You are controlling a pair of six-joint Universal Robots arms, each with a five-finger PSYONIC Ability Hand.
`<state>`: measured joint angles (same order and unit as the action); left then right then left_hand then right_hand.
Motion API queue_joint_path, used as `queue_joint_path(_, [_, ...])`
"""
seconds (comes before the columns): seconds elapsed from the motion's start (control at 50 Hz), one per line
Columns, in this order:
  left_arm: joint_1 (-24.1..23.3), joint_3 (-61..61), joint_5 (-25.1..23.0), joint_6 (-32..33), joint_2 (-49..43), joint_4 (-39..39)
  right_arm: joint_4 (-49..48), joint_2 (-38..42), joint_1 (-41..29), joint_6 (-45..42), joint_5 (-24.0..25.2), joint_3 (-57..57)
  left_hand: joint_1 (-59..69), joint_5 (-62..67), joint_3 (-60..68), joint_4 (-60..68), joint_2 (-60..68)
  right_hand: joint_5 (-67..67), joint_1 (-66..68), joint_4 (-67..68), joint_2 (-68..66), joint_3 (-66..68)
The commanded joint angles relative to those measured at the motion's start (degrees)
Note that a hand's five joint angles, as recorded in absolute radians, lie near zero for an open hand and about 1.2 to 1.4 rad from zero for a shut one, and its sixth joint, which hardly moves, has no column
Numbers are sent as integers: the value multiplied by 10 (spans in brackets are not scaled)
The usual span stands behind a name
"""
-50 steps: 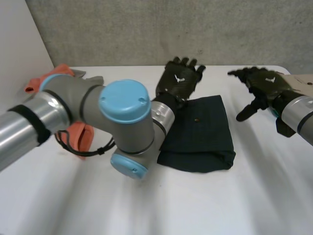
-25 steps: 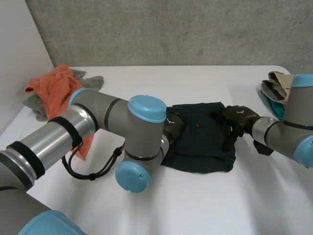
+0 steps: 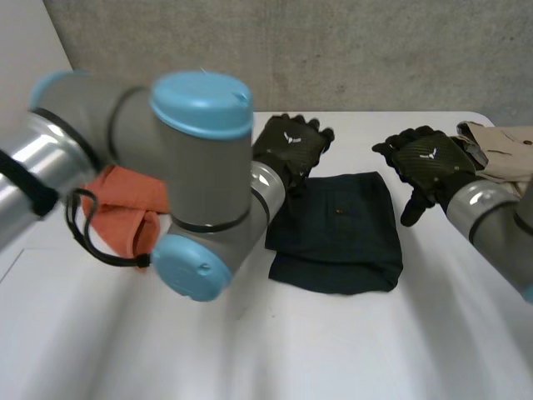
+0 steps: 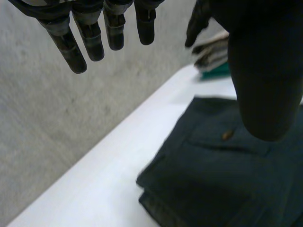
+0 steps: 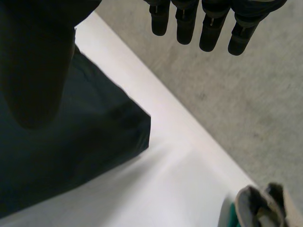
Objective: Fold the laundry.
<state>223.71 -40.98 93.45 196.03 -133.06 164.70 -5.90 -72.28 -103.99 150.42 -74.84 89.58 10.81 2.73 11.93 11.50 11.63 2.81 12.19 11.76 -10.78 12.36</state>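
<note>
On smooth white table (image 3: 333, 358), dark rectangular folded cloth (image 3: 341, 233); left hand (image 3: 291, 150) and right hand (image 3: 426, 162) both spread.

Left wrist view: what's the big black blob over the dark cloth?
Left wrist view: it's the thumb of the left robot hand, close to the camera and in shade, hiding part of the folded dark cloth. Right wrist view: the thumb of the right robot hand makes the same dark shape.
</note>
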Motion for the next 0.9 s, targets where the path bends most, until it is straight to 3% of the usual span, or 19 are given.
queue_joint_path(0.02, [28,-78,-101,-32,90,1,-131,-69,-7,0,54,199,-8,-27,-19,-15,-16,-28,-22,-18,8,-24])
queue_joint_path(0.1, [55,-94,-161,-87,98,0,-199,-66,-15,0,67,266,-8,-27,-19,-15,-16,-28,-22,-18,8,-24])
queue_joint_path(0.18, [69,-95,-192,-139,97,0,-265,-34,-26,-1,67,299,-1,-20,-12,-8,-9,-28,-22,-18,8,-24])
queue_joint_path(0.4, [82,-95,-193,-157,91,1,-414,80,-44,-13,37,274,2,-17,-9,-4,-6,-28,-22,-18,8,-24])
queue_joint_path(0.6, [81,-96,-192,-157,90,3,-424,130,-60,-22,26,216,2,-17,-9,-4,-6,8,14,19,-28,12])
queue_joint_path(0.8, [77,-105,-193,-156,91,3,-421,170,-76,-27,26,150,4,-15,-7,-3,-4,213,219,224,-233,218])
queue_joint_path(0.84, [76,-112,-193,-155,93,3,-420,174,-77,-27,25,136,2,-17,-9,-4,-6,304,310,314,-324,308])
queue_joint_path(0.86, [76,-119,-194,-155,97,4,-418,178,-77,-25,24,123,2,-17,-9,-4,-6,454,460,465,-474,458])
queue_joint_path(0.9, [75,-122,-194,-155,98,5,-414,181,-77,-24,22,107,4,-15,-7,-3,-4,601,607,612,-621,606])
